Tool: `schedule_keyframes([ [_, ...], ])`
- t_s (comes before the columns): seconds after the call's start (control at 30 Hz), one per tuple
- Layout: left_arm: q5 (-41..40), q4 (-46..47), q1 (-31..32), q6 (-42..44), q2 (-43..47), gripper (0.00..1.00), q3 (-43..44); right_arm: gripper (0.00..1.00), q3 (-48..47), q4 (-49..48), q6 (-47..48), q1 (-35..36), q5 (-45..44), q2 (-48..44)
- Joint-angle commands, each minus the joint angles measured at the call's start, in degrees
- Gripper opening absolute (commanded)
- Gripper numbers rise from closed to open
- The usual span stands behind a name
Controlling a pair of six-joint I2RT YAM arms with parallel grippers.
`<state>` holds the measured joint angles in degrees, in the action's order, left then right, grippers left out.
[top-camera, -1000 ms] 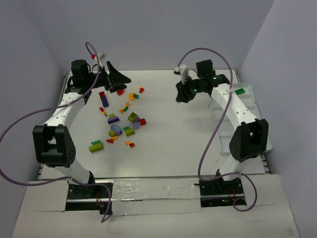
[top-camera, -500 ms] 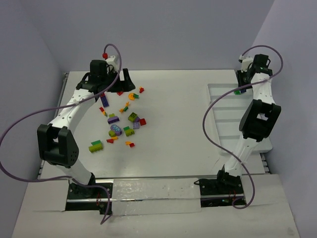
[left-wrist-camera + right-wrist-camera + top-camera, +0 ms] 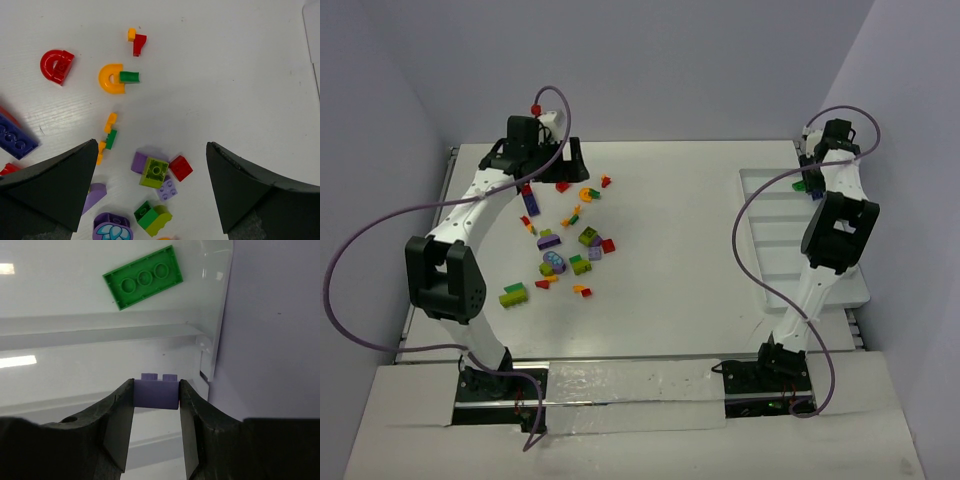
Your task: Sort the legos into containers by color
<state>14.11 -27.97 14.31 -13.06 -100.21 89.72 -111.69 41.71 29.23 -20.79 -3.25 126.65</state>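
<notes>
Clamped on a purple brick (image 3: 157, 395), the right gripper (image 3: 157, 390) hangs over the tray (image 3: 100, 332) compartment beside the green plate's (image 3: 143, 283), at the tabletop's (image 3: 680, 250) far right corner, and looks ready to release, while the left gripper (image 3: 151, 146), fingers spread, hovers over loose legos (image 3: 155, 172).

No lettering, number, brand or label can be read in any of these views. The nearest thing to a sign is a pale blue-white petal print on top of a round purple brick (image 3: 107, 231), at about 6 o'clock in the left wrist view. It carries no words.
</notes>
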Motion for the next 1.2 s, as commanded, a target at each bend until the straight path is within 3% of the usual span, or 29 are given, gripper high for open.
schedule_keyframes([
  [0.0, -0.3, -3.1, 0.0, 3.9, -0.8, 0.99, 3.3, 0.16, -3.5, -1.6, 0.1, -0.7, -4.1, 2.9],
  [0.23, -1.5, -3.9, 0.0, 7.0, -0.5, 0.99, 1.5, 0.32, -4.2, -1.7, 0.2, -0.7, -5.1, 5.1],
  [0.37, -2.7, -4.4, 0.1, 10.3, -0.4, 0.99, -0.5, 0.50, -3.7, -1.3, -0.2, -0.7, -5.2, 4.8],
  [0.53, -7.1, -4.6, 0.3, 10.2, -1.7, 0.92, -1.7, 0.75, -2.2, -0.4, -1.8, -0.5, -3.6, 1.7],
  [0.67, -12.2, -2.1, 0.2, 9.4, -1.3, 0.90, -4.3, 0.83, -0.9, 0.3, -2.6, 0.5, -3.0, -1.0],
  [0.73, -18.3, 0.4, 0.1, 7.7, -1.4, 0.90, -4.8, 0.99, -0.9, 1.3, -3.6, 1.2, -2.3, -3.4],
  [0.83, -29.3, 1.2, -0.1, 1.8, -3.7, 0.86, -2.5, 1.00, -0.4, 1.8, -6.2, 2.9, -0.9, -6.7],
  [0.93, -35.3, 0.1, -0.2, -2.7, -7.0, 0.88, -0.2, 1.00, 0.5, 1.7, -8.2, 5.4, 0.6, -10.7],
  [1.17, -39.0, -0.1, -2.0, -6.6, -15.1, 0.75, 3.2, 1.00, 3.0, 1.3, -11.9, 11.5, 4.4, -18.2],
])
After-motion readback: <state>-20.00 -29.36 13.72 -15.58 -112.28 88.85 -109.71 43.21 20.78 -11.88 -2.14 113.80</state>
